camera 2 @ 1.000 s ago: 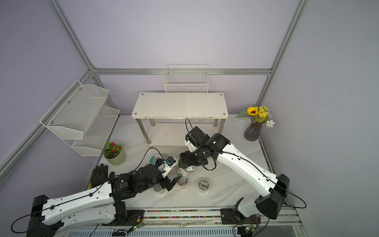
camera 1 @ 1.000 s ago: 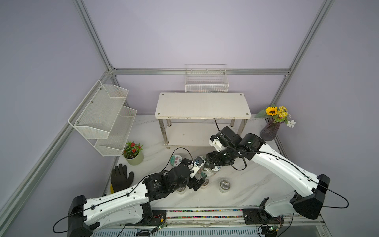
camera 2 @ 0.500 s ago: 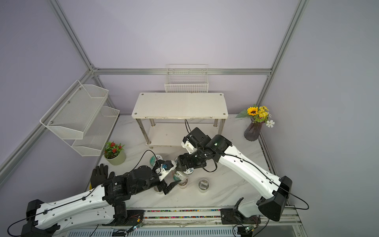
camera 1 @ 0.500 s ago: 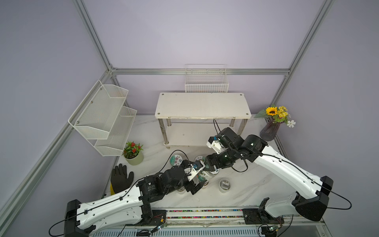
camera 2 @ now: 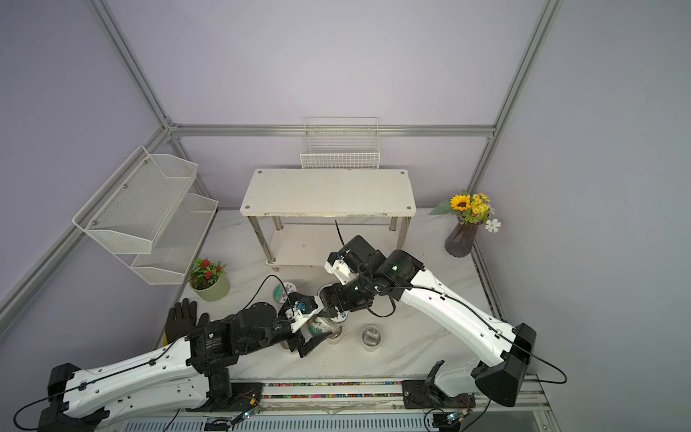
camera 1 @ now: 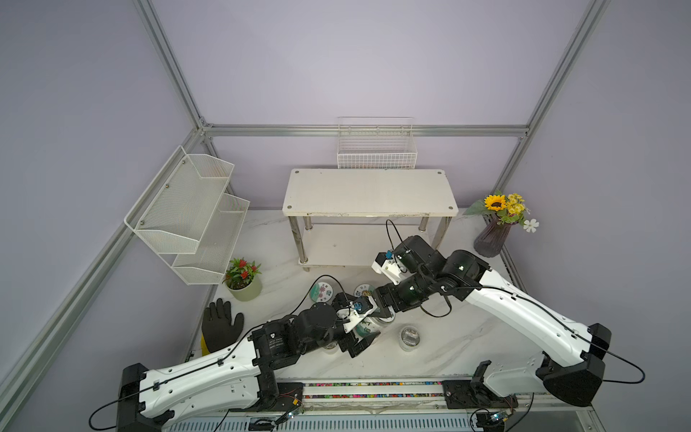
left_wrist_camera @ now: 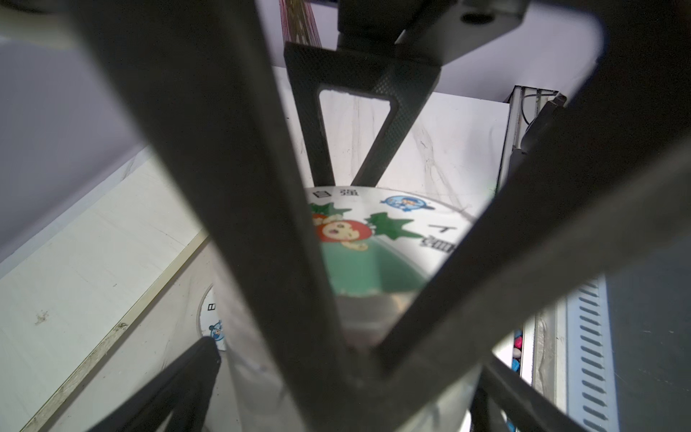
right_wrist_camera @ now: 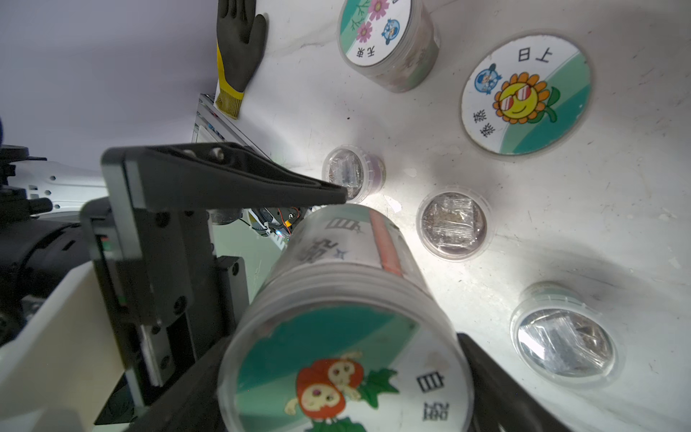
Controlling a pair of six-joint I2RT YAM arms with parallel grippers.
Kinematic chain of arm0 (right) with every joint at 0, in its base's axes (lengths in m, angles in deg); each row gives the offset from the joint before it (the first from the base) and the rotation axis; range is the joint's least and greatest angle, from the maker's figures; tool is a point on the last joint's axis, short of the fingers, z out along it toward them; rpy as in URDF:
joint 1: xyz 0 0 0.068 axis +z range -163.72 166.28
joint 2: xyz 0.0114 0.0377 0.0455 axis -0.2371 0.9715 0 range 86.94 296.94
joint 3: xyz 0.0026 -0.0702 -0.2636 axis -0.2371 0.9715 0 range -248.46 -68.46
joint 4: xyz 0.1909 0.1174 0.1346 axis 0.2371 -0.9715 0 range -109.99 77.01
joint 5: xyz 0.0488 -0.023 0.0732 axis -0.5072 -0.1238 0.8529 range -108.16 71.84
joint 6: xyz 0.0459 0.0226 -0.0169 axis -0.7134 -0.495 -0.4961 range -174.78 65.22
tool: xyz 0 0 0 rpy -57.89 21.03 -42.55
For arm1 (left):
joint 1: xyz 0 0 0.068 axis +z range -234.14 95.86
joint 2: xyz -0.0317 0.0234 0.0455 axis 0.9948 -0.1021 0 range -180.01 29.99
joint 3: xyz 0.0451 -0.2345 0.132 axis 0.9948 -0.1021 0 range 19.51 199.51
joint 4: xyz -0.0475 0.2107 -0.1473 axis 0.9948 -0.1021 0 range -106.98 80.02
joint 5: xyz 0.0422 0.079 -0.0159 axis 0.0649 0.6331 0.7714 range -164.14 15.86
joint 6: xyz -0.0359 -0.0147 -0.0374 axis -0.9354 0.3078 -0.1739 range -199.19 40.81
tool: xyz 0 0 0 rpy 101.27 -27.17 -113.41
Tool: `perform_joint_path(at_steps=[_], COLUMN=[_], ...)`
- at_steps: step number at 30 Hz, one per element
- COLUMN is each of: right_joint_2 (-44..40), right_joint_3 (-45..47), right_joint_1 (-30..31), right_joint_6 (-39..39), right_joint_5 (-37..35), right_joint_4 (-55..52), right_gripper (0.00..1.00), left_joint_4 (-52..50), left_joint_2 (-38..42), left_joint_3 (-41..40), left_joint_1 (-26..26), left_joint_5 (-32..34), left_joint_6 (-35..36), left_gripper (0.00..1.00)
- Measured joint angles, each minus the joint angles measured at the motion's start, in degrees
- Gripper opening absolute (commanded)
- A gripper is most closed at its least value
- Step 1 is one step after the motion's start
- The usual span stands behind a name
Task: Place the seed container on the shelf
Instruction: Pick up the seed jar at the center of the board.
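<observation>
My right claw clamped around the cartoon-lidded seed container, my left claw spread wide, straddling it.

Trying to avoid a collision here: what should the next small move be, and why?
Probably draw the open left gripper straight back. The right gripper is clamped on the seed container near its lid, yet the left fingers flank the container's body. Once they are clear, the right arm could carry it to the shelf without a knock.
</observation>
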Motion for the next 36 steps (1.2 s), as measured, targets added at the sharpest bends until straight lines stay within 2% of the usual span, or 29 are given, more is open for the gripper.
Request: perform_joint_path(at_steps=[30,36], right_joint_2=[-0.04,0.00], right_joint_3=[1.01,1.01], right_joint_1=[0.83,2.56], right_joint_6=[-1.05,-1.14], right_joint_5=[-1.36,-2.01], right_joint_4=[0.20,-0.04], right_gripper=[0.63,0.63], left_joint_4=[1.99,5.90], left_joint_2=[-3.13,-4.04], left_joint_3=[1.55,1.57], left_joint_1=[0.00,-0.39], left_joint_5=[-1.09,-2.21], left_joint_6=[-0.09,-0.04], left_gripper=[1.00,1.00])
